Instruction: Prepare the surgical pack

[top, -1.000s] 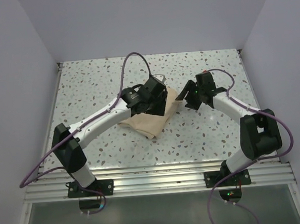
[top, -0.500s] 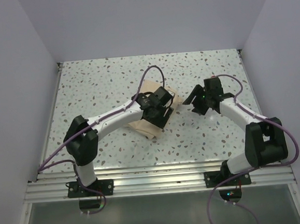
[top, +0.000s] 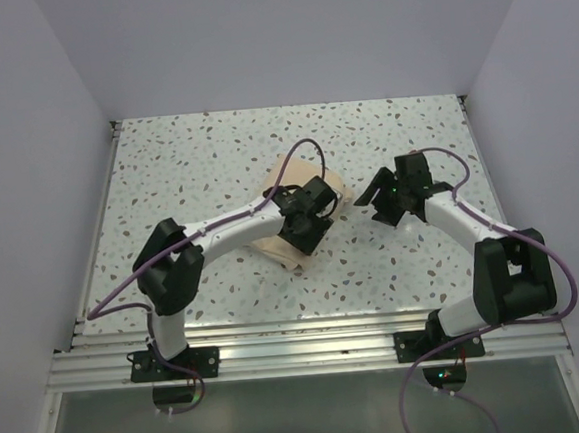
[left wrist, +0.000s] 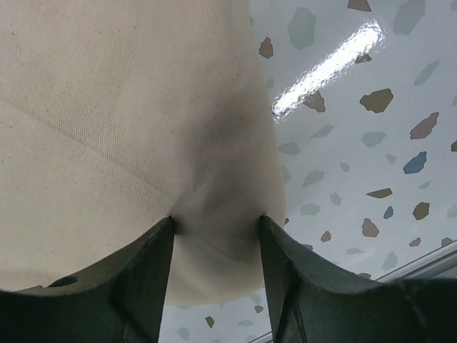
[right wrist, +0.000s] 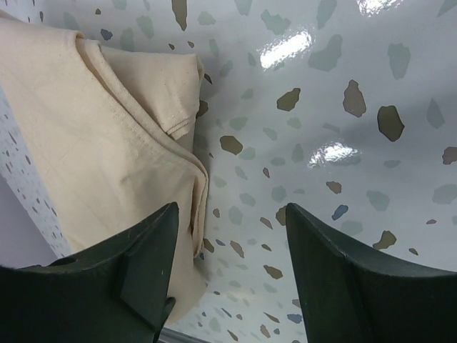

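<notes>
The left end effector (left wrist: 216,225) has come down onto the folded bundle (top: 277,248) within the last second. The left arm's elbow has swung in toward the centre of the desk (top: 185,164), and the wrist now sits low over the bundle's near-right part. In the left wrist view, beige cloth lies below the two open fingers, not yet gripped between them. This reads as the fingers closing for a pinch on a fold of the bundle.

The right end effector (top: 373,195) has drawn slightly away to the right. It hovers just beside the bundle with its fingers spread and nothing between them (only speckled desk shows in the gap).

The bundle lies at the middle of the desk, between the two arms, with its far edge now uncovered. No tray, instruments or gauze are visible.

Judgement: the left arm is closing to take hold of the cloth, so a fold or unfold is likely in hand. The right arm stands ready to take the opposite edge.
</notes>
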Robot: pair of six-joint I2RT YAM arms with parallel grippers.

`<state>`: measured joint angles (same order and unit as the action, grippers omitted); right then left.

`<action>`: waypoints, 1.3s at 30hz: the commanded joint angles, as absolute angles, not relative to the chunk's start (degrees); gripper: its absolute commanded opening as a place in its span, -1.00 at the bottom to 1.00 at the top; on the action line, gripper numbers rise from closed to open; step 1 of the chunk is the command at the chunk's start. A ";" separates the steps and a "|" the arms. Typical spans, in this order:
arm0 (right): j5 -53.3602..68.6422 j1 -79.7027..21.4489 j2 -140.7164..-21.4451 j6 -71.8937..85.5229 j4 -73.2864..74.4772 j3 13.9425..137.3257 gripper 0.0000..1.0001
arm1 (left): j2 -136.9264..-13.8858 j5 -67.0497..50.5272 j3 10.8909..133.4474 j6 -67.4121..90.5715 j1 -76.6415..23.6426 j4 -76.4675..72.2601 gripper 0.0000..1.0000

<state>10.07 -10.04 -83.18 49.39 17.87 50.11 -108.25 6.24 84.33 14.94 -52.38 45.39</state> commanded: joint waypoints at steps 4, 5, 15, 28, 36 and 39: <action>10.72 -9.58 -81.38 48.52 17.49 49.31 0.30 | -110.82 5.62 82.79 13.01 -54.40 44.64 -0.19; 10.81 -9.49 -81.39 48.52 17.58 49.31 0.30 | -111.27 6.15 82.79 12.92 -54.67 44.74 -0.21; 11.07 -9.23 -81.04 48.51 17.14 48.52 0.30 | -114.78 9.23 81.39 12.92 -56.69 45.53 -0.27; 12.04 -8.96 -81.12 49.13 16.88 47.46 0.29 | -116.37 9.75 83.84 12.66 -56.69 45.26 -1.00; 17.13 -9.05 -79.10 52.73 9.16 40.17 -0.19 | -112.50 4.14 93.68 14.41 -54.67 48.24 -1.00; 19.07 -8.96 -79.80 53.09 4.76 39.20 -0.30 | -113.64 2.99 99.30 14.24 -54.41 51.66 -1.00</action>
